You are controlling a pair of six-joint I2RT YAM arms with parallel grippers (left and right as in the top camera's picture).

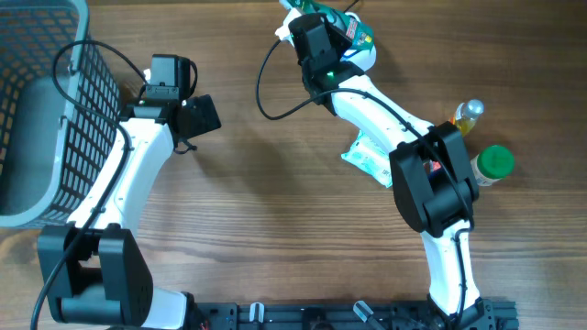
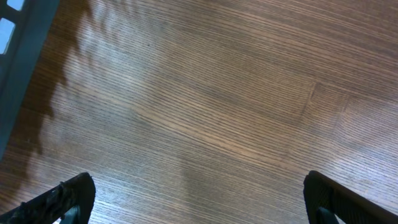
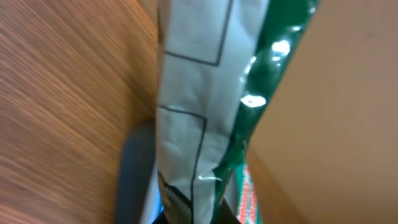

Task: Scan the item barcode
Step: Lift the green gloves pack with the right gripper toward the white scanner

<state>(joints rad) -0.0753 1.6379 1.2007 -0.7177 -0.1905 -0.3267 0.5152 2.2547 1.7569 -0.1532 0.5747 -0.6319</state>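
The item is a white and green packet [image 3: 199,93], and my right gripper [image 3: 199,214] is shut on its lower edge. From above, that gripper [image 1: 326,16] holds the packet [image 1: 356,33] at the table's far edge. A flat grey object [image 3: 134,180] lies just under the packet, and it shows white [image 1: 365,55] from above. No barcode is clearly readable on the packet. My left gripper [image 1: 197,115] hovers over bare wood at the left. It is open, with its fingertips [image 2: 68,199] far apart and nothing between them.
A grey mesh basket [image 1: 55,119] stands at the left edge. A pale green pouch [image 1: 367,156] lies under the right arm. A small bottle of yellow liquid [image 1: 468,117] and a green-lidded jar [image 1: 492,165] stand at the right. A black cable [image 1: 266,92] loops beside the right wrist.
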